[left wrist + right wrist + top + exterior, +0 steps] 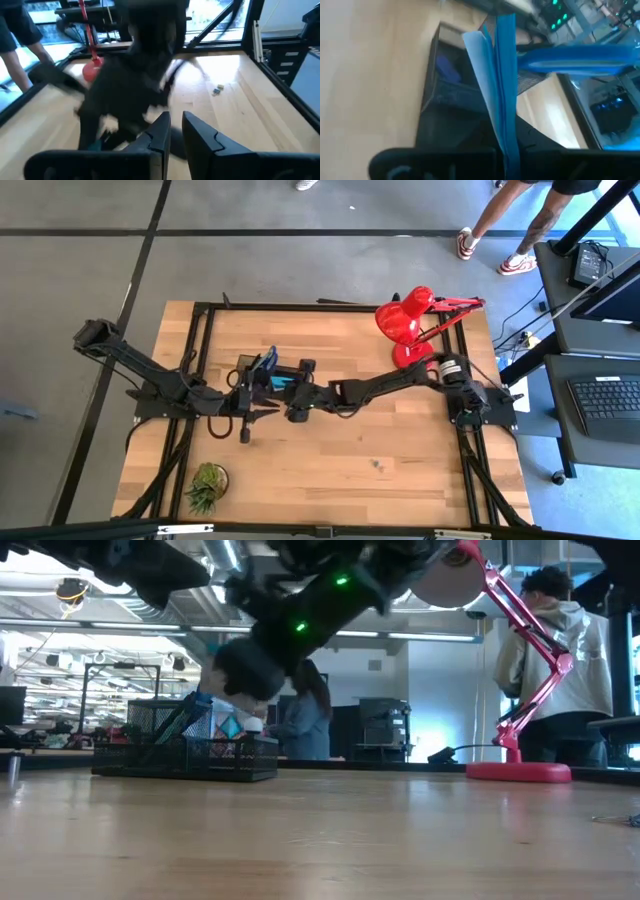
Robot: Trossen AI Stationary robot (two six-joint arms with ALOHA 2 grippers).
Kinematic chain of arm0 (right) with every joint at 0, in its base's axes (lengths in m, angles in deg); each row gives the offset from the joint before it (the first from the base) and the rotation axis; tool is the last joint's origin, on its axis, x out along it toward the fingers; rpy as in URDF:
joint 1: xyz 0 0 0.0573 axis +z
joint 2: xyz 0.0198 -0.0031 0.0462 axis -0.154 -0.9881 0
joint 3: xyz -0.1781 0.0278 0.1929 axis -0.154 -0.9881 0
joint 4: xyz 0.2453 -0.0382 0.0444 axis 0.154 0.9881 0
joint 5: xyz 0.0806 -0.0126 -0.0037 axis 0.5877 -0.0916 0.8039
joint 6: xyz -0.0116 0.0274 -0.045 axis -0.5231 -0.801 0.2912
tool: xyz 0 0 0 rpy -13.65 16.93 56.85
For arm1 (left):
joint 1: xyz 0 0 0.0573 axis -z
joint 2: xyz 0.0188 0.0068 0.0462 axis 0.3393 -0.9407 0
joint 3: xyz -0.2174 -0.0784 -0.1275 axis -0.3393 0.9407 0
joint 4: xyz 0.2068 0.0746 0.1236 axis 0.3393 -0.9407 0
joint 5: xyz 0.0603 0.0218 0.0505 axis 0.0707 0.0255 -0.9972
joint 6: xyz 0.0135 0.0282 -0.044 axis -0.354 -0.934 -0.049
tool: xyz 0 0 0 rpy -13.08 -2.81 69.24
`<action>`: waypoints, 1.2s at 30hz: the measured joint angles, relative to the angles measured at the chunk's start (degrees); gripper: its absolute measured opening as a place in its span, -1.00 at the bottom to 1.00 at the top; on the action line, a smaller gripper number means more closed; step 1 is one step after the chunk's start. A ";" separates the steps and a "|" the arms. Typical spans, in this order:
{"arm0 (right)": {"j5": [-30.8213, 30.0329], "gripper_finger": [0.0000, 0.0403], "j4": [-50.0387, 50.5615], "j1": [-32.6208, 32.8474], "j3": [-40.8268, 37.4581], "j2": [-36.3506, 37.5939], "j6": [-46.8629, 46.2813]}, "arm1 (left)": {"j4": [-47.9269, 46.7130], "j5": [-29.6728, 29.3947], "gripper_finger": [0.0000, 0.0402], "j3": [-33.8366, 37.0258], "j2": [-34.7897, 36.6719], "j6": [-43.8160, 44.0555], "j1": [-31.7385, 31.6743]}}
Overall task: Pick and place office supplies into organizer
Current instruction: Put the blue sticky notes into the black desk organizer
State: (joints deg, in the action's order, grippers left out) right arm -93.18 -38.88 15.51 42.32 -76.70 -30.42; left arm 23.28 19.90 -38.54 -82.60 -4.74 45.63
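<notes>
The black mesh organizer stands mid-table, left of centre; in the low view the organizer has blue scissors handles sticking out of its cup section. A purple block lies in its low compartment. My right gripper reaches in from the right and is shut on the cyan sticky-note pad, just over the organizer. My left gripper hovers beside the organizer's near side, fingers slightly open and holding nothing. My right gripper pinches the sticky-note pad between its two fingers by one edge. The pad stands edge-on out of the fingers over the organizer's low compartment, lifted clear. One pale sheet fans away from the rest of the stack.
A red desk lamp stands at the far right of the table and a small green plant at the near left. A tiny loose item lies on the wood. People stand beyond the table's far edge.
</notes>
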 joint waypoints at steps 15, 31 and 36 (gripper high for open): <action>-5.82 -0.97 21.55 -1.51 18.45 -10.86 -3.37 | -0.27 -0.27 -0.79 0.00 0.00 -0.34 -0.01; -3.39 -0.76 25.13 -2.90 18.64 -10.95 -9.62 | -0.31 -0.07 -0.79 -0.04 -0.01 -0.36 -0.04; -3.39 -0.73 25.13 -2.91 18.64 -10.95 -9.62 | -0.31 -0.07 -0.79 -0.04 -0.02 -0.36 -0.04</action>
State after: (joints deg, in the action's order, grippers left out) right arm -96.57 -13.75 12.61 60.97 -87.65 -40.04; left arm 22.97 19.83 -38.59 -82.62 -5.10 45.59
